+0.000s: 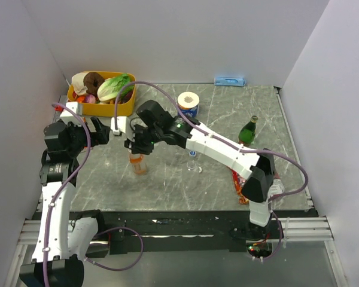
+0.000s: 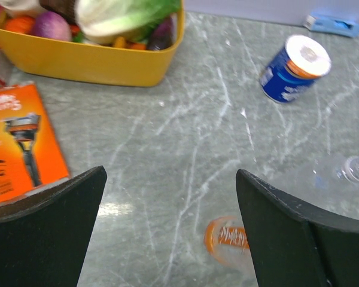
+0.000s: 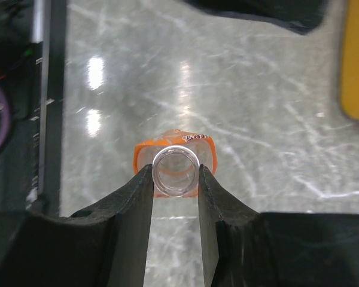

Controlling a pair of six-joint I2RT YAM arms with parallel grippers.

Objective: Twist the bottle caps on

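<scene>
Right gripper [image 3: 176, 173] is clamped on the neck of the orange bottle [image 3: 176, 149], one finger on each side just under the mouth; left gripper [image 2: 170, 179] is spread wide and grasps nothing. Judged from this, the task is at an early stage: the orange bottle's mouth is bare and open in the right wrist view, so no cap is on it; the grip looks like a hold to steady the bottle, not a screwing move. No cap can be made out for certain in any view, so one has to be found and picked up first, and that job would seem to fall to the free left gripper.

The orange bottle stands upright on the table [image 1: 167, 185], right of the left gripper [image 1: 107, 128] and near it; in the left wrist view it shows low down, close to the inner edge of the right finger [image 2: 275, 239]. The small bottle [image 1: 193, 166] stands apart on the near side of the right arm; whether it is capped I cannot tell; a second small bottle is not to be seen.
</scene>
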